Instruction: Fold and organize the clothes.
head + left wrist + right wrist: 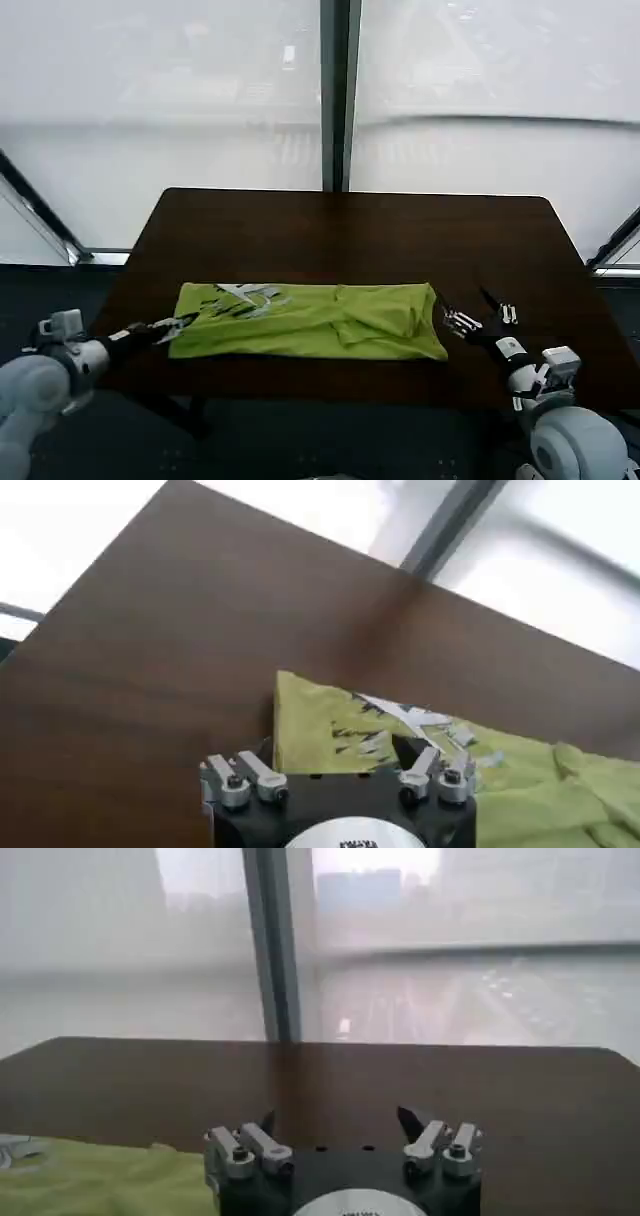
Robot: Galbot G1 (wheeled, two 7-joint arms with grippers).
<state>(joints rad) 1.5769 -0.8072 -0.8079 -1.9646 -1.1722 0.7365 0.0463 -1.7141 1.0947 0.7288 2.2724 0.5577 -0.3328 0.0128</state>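
Note:
The clothes are one lime-green T-shirt [320, 322] folded into a long band across the front of the dark table [340, 230], with its white print [245, 297] near the left end. My left gripper [180, 325] is at that left end. In the left wrist view it [335, 752] is open, its fingertips [408, 750] spread over the shirt's end [310, 725] and print [400, 720]. My right gripper [470, 310] stands open just off the shirt's right end. Bare tabletop lies between its jaws [339, 1121], with green fabric [90, 1183] off to one side.
The back half of the brown table is bare wood. Its front edge [330, 392] runs just below the shirt, and the floor drops away on both sides. Frosted windows with a dark mullion [338, 95] stand behind the table.

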